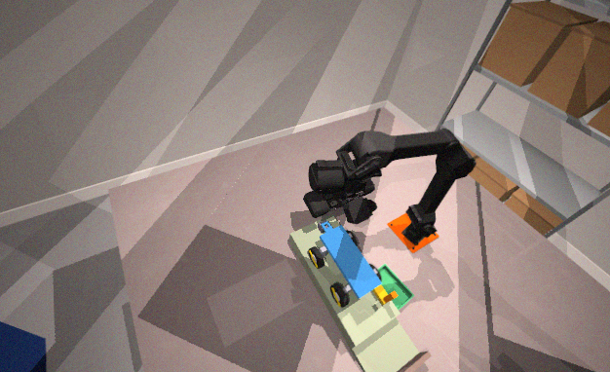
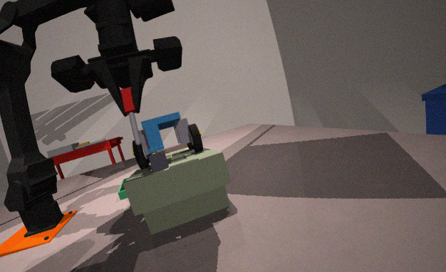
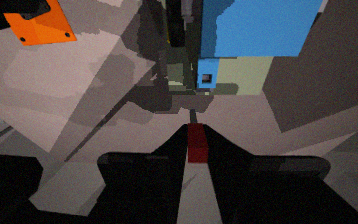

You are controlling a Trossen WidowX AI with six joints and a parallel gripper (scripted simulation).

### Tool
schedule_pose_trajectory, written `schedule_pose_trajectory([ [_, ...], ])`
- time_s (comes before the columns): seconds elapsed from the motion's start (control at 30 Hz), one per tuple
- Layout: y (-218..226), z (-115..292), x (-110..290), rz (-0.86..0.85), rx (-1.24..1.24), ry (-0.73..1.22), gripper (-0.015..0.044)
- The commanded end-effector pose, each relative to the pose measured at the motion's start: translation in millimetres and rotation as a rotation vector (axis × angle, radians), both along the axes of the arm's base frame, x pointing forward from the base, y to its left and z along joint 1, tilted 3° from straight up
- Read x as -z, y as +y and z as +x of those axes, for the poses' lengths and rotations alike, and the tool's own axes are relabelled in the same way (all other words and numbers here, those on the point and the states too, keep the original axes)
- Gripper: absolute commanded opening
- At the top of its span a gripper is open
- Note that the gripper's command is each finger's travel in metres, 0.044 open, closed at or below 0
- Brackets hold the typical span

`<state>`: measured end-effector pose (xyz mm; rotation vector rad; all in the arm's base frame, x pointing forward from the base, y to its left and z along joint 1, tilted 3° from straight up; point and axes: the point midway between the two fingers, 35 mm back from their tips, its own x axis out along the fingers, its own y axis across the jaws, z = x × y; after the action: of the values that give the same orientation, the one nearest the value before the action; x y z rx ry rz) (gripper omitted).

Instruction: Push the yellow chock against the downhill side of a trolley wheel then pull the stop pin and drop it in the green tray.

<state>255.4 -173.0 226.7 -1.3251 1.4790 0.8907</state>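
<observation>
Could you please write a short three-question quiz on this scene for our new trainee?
1. True or false: the gripper is shut on the stop pin.
2. Which colour is the tray beside the ramp? A) blue B) green C) red
3. Fill in: the yellow chock sits at the downhill end of the blue ____.

Key: 1 true; 2 B; 3 trolley.
</observation>
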Motion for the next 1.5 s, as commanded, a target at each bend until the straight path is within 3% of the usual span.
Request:
schedule_pose_trajectory([
  [0.0,1.2,-11.7,0.8,0.0,0.0,-0.003,0.0],
  [0.53,8.4,-66.3,5.8,0.0,0.0,0.0,0.0],
  [1.47,89.6,-49.0,21.7,0.008,0.0,-0.001,0.0],
])
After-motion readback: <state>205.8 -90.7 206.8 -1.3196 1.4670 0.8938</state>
